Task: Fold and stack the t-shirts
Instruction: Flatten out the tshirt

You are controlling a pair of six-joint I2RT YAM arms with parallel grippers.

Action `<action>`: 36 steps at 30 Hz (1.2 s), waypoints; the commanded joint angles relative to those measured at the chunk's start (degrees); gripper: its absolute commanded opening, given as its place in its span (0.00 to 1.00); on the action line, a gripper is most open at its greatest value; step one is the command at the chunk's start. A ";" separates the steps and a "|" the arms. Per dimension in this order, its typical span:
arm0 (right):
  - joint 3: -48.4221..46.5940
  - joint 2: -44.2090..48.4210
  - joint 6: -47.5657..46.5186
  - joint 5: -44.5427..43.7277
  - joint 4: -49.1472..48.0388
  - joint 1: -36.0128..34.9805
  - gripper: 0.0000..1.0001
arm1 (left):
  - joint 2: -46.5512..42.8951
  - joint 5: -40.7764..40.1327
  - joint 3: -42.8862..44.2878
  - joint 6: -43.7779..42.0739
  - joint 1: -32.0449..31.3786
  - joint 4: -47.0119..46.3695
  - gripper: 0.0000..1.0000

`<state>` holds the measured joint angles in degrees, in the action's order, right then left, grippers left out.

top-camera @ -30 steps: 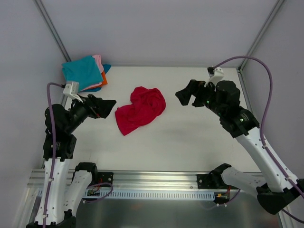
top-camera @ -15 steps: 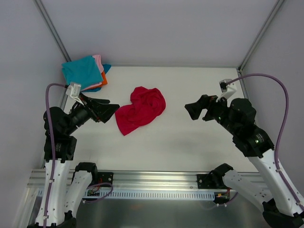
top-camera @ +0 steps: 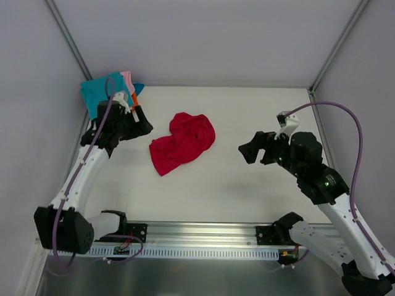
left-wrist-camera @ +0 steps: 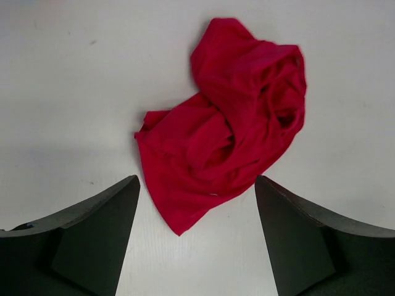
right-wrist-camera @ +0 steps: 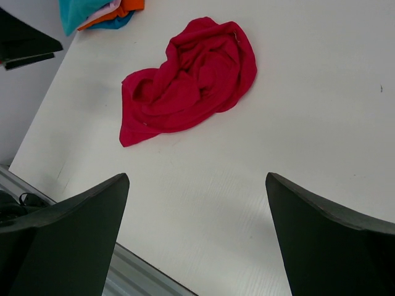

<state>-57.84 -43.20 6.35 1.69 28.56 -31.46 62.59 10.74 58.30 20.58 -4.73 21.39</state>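
White tabletop (top-camera: 247, 185) fills the floor of a pale-walled booth with metal posts rising in the far corners. Near its middle, a little left of centre, lies the red t-shirt (top-camera: 182, 143), crumpled into a loose heap with rolled folds at its far end and a flatter flap tapering toward the near left; nothing touches it. In the far left corner sits a stack of folded t-shirts (top-camera: 110, 92), teal on top with pink, orange and blue edges showing along its right side. The left gripper (top-camera: 137, 120) hovers between that stack and the red shirt, just beside the stack's near right corner, its arm reaching up along the table's left edge; in the left wrist view its two dark fingers (left-wrist-camera: 80, 237) stand apart with the red shirt framed in the gap beyond them, and nothing is between them. The right gripper (top-camera: 254, 148) hangs over bare table well to the right of the red shirt, pointing toward it, jaws spread wide and empty; its wrist camera shows the red heap ahead and the stack's corner at the far left. A purple cable (top-camera: 352, 132) loops over the right arm.
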 commanded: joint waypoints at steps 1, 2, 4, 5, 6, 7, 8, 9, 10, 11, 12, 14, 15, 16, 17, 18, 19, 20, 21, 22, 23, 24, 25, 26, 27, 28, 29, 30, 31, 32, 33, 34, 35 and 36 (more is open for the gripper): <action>0.80 2.50 -0.81 -0.99 -0.26 0.09 1.00 | 7.88 -6.96 6.02 3.23 -4.92 3.21 0.76; 1.15 2.68 -1.07 -1.34 -0.08 0.09 1.00 | 12.51 -8.01 7.51 3.85 -6.85 3.22 0.75; 1.77 2.77 -1.77 -1.34 0.44 0.09 0.99 | 15.88 -11.96 8.23 3.86 -12.39 2.00 0.75; 1.77 2.77 -2.13 -1.34 0.80 0.09 0.99 | 17.20 -12.93 8.23 3.77 -13.97 1.30 0.75; 1.77 2.77 -2.30 -1.34 1.50 0.09 0.99 | 19.31 -13.98 7.97 3.94 -16.16 0.59 0.76; 1.94 2.86 -2.92 -1.34 1.59 0.09 1.00 | 20.28 -14.34 7.71 4.12 -16.97 -0.37 0.76; 2.03 2.86 -3.18 -1.34 1.76 0.17 1.00 | 22.03 -14.69 7.09 4.90 -17.59 -0.56 0.76; 2.21 2.95 -3.45 -1.34 2.03 0.09 1.00 | 22.75 -14.87 6.74 5.26 -18.03 -0.82 0.76; 2.64 2.95 -3.71 -1.52 1.94 0.17 0.99 | 23.45 -15.40 6.39 5.61 -19.08 -1.17 0.76; 2.74 2.86 -3.89 -3.43 2.03 0.09 0.99 | 24.68 -16.01 5.78 5.87 -19.70 -1.17 0.75; 2.91 2.86 -4.15 -3.54 2.12 0.17 0.99 | 25.30 -16.80 5.68 5.88 -20.48 -0.91 0.75; 3.35 2.68 -4.15 -3.45 1.86 0.09 1.00 | 26.79 -19.87 5.51 5.96 -22.33 0.14 0.75; 3.53 2.68 -3.98 -3.28 1.59 0.17 0.99 | 27.15 -20.84 5.33 5.88 -22.77 0.32 0.75; 3.79 2.68 -3.98 -3.28 1.50 0.17 1.00 | 27.32 -21.81 5.16 5.88 -23.13 0.50 0.75; 3.97 2.60 -3.89 -3.28 1.42 0.17 0.99 | 27.59 -23.82 4.81 5.88 -23.56 0.67 0.75; 4.05 2.77 -3.89 -3.28 1.41 0.09 1.00 | 27.85 -24.80 4.63 5.88 -23.74 0.93 0.75; 4.14 2.68 -3.98 -3.28 1.41 0.09 1.00 | 28.03 -26.11 4.71 6.05 -23.83 1.46 0.75; 4.32 2.77 -3.98 -3.28 1.50 0.09 0.99 | 28.64 -28.30 4.89 5.88 -24.18 1.90 0.76; 4.41 2.86 -3.98 -3.45 1.50 0.09 1.00 | 29.08 -29.28 5.06 5.79 -24.36 2.69 0.76; 4.49 2.86 -4.15 -3.54 1.50 0.17 1.00 | 29.52 -30.42 5.24 5.70 -24.62 3.22 0.76; 4.49 2.86 -4.07 -3.63 1.50 0.17 0.99 | 30.74 -32.00 5.85 5.96 -24.88 3.83 0.75; 4.41 2.95 -4.24 -3.63 1.50 0.09 1.00 | 31.36 -34.88 6.12 5.96 -25.50 5.06 0.76; 4.41 2.77 -4.33 -3.63 1.59 0.17 0.99 | 31.89 -36.22 6.38 6.14 -25.85 5.50 0.75; 4.41 2.77 -4.33 -3.63 1.59 0.17 0.99 | 32.85 -37.71 6.91 6.58 -26.20 5.94 0.75; 4.23 2.60 -4.41 -3.71 1.76 0.17 0.99 | 33.30 -39.90 7.00 6.75 -26.90 6.21 0.75; 4.32 2.68 -4.50 -3.72 1.85 0.17 0.99 | 33.56 -40.62 6.91 6.93 -27.08 6.21 0.75; 4.23 2.51 -4.68 -3.80 2.03 0.17 1.00 | 34.26 -41.23 7.00 7.37 -27.26 6.30 0.75; 4.23 2.51 -4.85 -3.98 2.29 0.26 1.00 | 34.62 -41.85 7.00 7.54 -27.35 6.30 0.74; 4.14 2.59 -5.12 -4.07 2.55 0.17 0.99 | 34.97 -42.29 6.91 7.81 -27.44 6.39 0.72; 4.14 2.59 -5.21 -4.41 2.82 0.26 0.99 | 35.32 -42.82 6.82 8.25 -27.44 6.30 0.69; 4.14 2.68 -5.38 -4.51 2.82 0.17 0.99 | 35.41 -43.17 6.56 8.42 -27.52 6.12 0.62; 4.06 2.77 -5.56 -4.68 2.99 0.26 1.00 | 35.32 -43.87 5.95 8.60 -27.61 5.17 0.45; 4.06 2.68 -5.56 -4.77 3.17 0.35 0.99 | 35.15 -44.05 5.68 8.78 -27.70 4.63 0.34; 4.06 2.68 -5.65 -4.68 3.17 0.26 0.99 | 35.06 -44.40 5.51 8.86 -27.79 4.28 0.23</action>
<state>-53.54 -40.93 2.15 -1.54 31.11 -31.42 98.10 -29.21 63.37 28.23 -31.94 26.04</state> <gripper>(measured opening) 0.993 0.316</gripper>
